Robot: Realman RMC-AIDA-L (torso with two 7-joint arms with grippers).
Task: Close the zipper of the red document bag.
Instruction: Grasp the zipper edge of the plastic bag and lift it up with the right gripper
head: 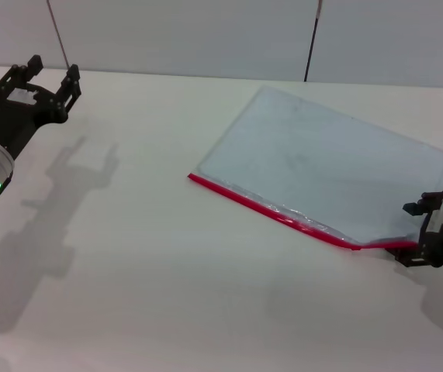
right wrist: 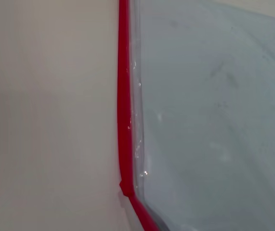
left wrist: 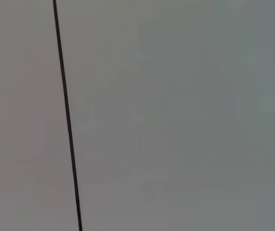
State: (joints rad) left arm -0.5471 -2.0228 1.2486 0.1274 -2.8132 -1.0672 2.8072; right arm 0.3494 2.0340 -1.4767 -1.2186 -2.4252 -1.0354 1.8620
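The red document bag [head: 330,167] lies flat on the white table, a pale blue-grey translucent pouch turned at an angle. The zipper [head: 268,208] is the red strip along its near long edge. It kinks near its right end [head: 354,246], and the last stretch runs to my right gripper [head: 417,236] at the bag's near right corner. The right wrist view shows the zipper [right wrist: 123,96] and the bag [right wrist: 214,120] from close up, with the same kink [right wrist: 125,187]. No slider can be made out. My left gripper [head: 50,74] hangs open at the far left, well away from the bag.
The white table [head: 143,263] stretches wide to the left of and in front of the bag. A grey wall with dark vertical seams [head: 311,39] stands behind the table. The left wrist view shows only that wall and a seam [left wrist: 67,120].
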